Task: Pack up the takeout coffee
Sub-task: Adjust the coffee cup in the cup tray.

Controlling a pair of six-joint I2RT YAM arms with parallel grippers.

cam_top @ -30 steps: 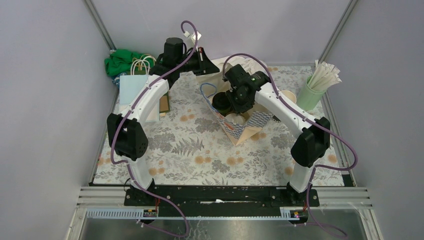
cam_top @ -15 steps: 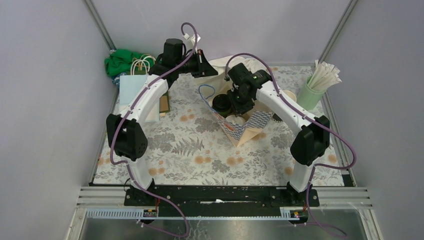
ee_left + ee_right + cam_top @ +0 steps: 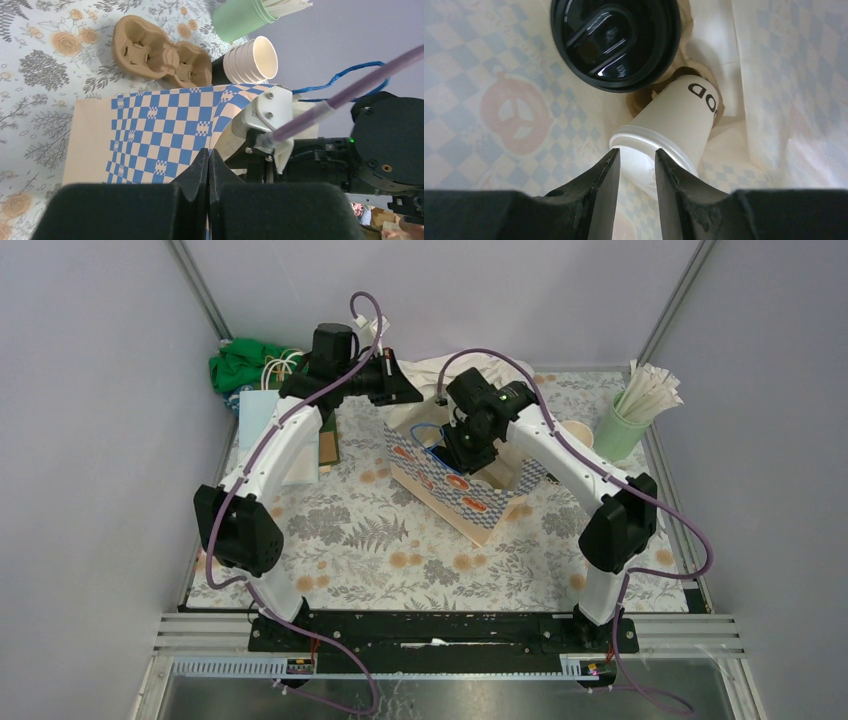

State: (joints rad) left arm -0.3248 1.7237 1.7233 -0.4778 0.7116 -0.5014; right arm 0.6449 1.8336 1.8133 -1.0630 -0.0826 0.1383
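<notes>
A blue-checked paper bag (image 3: 452, 486) stands open mid-table. My left gripper (image 3: 208, 156) is shut on the bag's top edge (image 3: 150, 135), at its far-left corner in the top view. My right gripper (image 3: 636, 161) reaches down inside the bag. Its fingers (image 3: 606, 175) are part open at the near edge of the white lid of a cream takeout coffee cup (image 3: 681, 117) with dark lettering. That cup leans tilted in a brown carrier at the bag's bottom. Beside it stands a cup with a black lid (image 3: 614, 40).
Behind the bag stand a stack of paper cups (image 3: 250, 60) and an empty brown cup carrier (image 3: 160, 55). A mint tumbler of straws (image 3: 625, 425) stands far right. A pale blue bag (image 3: 262, 415) and green cloth (image 3: 240, 360) sit far left.
The left arm pulled back and left with the bag's edge. The bag rose from a slumped, narrow shape to a wide open one. The right gripper stayed inside it.
</notes>
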